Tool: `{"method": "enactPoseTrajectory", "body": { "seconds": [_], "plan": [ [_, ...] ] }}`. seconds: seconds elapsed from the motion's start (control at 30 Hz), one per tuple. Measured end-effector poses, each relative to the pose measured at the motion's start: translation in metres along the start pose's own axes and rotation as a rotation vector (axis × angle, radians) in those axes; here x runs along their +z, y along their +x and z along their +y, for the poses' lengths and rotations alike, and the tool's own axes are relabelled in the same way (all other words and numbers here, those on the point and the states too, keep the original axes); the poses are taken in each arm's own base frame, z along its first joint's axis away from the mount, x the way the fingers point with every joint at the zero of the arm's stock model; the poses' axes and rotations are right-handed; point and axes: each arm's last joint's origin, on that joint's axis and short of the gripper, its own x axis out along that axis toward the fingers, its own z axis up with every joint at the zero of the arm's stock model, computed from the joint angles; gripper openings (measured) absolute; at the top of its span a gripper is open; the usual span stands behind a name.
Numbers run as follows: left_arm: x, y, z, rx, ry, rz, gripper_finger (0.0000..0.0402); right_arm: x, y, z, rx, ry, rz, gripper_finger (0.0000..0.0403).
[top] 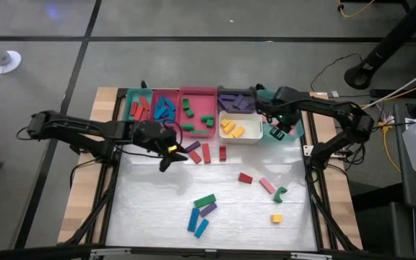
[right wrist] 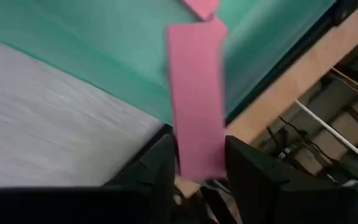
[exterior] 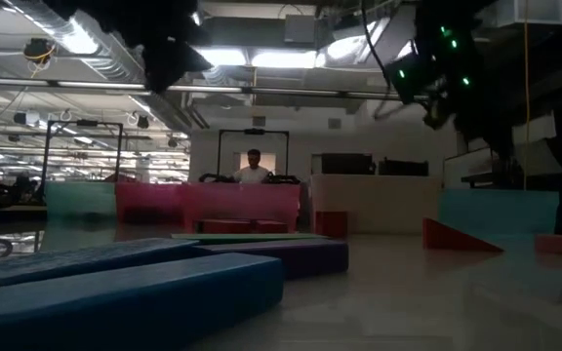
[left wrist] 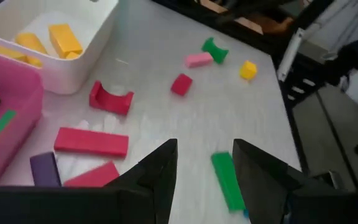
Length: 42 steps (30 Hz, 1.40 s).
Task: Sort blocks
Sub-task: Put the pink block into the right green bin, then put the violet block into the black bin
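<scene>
Loose blocks lie on the white table: a green bar [top: 205, 201], a purple bar [top: 208, 209], two blue bars [top: 196, 223], a red wedge [top: 245, 178], a pink bar [top: 267, 185] and a yellow cube [top: 276, 218]. My left gripper [top: 168, 153] hovers open at the table's left middle, over bare table beside red bars [left wrist: 92, 142] and the green bar [left wrist: 226, 182]. My right gripper [right wrist: 199, 171] is at the back right above a teal tray [right wrist: 104, 56], shut on a pink block [right wrist: 197, 99]. My right gripper pinches the pink block's near end [right wrist: 199, 163] between its two fingers. The fingers slant steeply down from above and lie along the bar. The bar sticks out past the fingertips, lifted clear above the teal tray's edge.
Sorting trays line the far edge: a teal one with red blocks [top: 139, 108], one with blue [top: 166, 108], a pink one with green [top: 197, 112], a black one with purple [top: 233, 100] and a white one with yellow [top: 240, 128]. A wooden rim and cables [right wrist: 328, 93] lie beyond the teal tray.
</scene>
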Motion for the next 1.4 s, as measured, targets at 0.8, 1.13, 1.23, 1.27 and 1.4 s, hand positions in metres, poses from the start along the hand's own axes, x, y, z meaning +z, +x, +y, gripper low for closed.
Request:
{"method": "enactPoseTrajectory", "body": {
  "seconds": [0.8, 1.13, 1.23, 1.27, 1.4],
  "plan": [
    [-0.054, 0.115, 0.073, 0.585, 0.020, 0.178, 0.0143, 0.007, 0.013, -0.017, 0.073, -0.070, 0.024, 0.0184],
    [-0.067, 0.126, 0.089, 0.597, -0.030, 0.246, 0.0142, 0.017, -0.056, -0.028, 0.423, -0.030, -0.216, 0.0184],
    [-0.067, 0.127, 0.087, 0.587, -0.030, 0.252, 0.0127, 0.018, -0.075, -0.028, 0.586, -0.050, -0.289, 0.0184],
    [-0.067, 0.126, 0.087, 0.585, -0.029, 0.249, 0.0115, 0.018, -0.081, -0.026, 0.635, -0.067, -0.310, 0.0184],
    [-0.064, 0.123, 0.084, 0.550, -0.037, 0.253, 0.0083, 0.016, -0.097, -0.009, 0.716, -0.130, -0.386, 0.0184]
  ]
}}
